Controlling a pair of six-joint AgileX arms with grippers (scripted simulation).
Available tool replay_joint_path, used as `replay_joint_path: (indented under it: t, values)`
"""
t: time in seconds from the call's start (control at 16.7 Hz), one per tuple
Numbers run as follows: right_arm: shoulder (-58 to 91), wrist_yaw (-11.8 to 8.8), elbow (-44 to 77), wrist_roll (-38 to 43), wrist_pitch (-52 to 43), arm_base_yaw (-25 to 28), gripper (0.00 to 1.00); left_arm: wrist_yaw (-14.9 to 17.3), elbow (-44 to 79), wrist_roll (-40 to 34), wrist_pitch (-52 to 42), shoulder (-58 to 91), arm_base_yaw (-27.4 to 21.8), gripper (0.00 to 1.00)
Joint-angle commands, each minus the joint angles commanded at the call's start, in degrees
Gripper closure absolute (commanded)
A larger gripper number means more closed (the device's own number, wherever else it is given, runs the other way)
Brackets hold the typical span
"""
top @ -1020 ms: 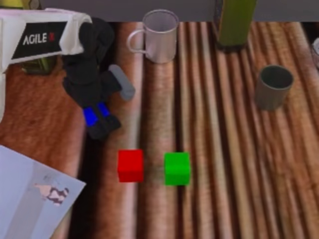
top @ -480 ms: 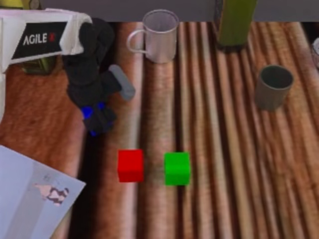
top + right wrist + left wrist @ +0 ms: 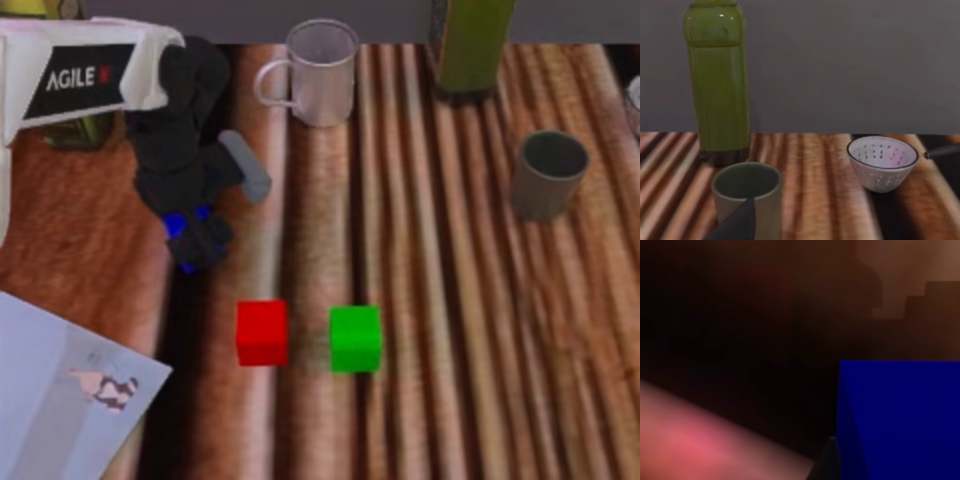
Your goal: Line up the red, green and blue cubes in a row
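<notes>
Blue cube (image 3: 178, 226): sat between the dark fingers of the left gripper (image 3: 192, 238), only slivers of blue showing at about 10 o'clock and 7 o'clock of the finger block in the top view; in the left wrist view it filled the lower corner as a large blue face (image 3: 900, 420), very close to the camera.
Left gripper fingers: closed in on the blue cube from both sides, with the cube held between them; whether it rested on the table (image 3: 450, 300) or hung just above could not be told.
Left arm pose: the white link marked AGILE reached in from the 9 o'clock edge of the top view, and the black wrist bent down toward 6 o'clock so that the gripper pointed at the tabletop.
Red cube (image 3: 262, 332): lay on the table at about 5 o'clock from the left gripper, near but apart from it.
Green cube (image 3: 356, 339): lay at 3 o'clock of the red cube, level with it, a narrow gap between them.
Right gripper: not seen in the top view; its wrist view looked across a grey-green cup (image 3: 746, 192), a green bottle (image 3: 718, 80) and a white strainer bowl (image 3: 882, 162), with one dark fingertip (image 3: 737, 224) at the edge, and how far its fingers stood apart could not be told.
</notes>
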Motion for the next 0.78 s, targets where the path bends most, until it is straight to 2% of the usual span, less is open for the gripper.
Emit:
replay_joint_path:
  t: [0.3, 0.6, 0.78]
  values:
    - [0.00, 0.00, 0.00, 0.00, 0.00, 0.00, 0.00, 0.14, 0.90, 0.10, -1.24, -0.68, 0.02, 1.00]
    - [0.00, 0.00, 0.00, 0.00, 0.00, 0.00, 0.00, 0.11, 7.41, -0.08, -11.54, -3.70, 0.90, 1.00]
    - [0.00, 0.00, 0.00, 0.00, 0.00, 0.00, 0.00, 0.10, 8.99, -0.18, -13.63, -4.79, 1.13, 1.00]
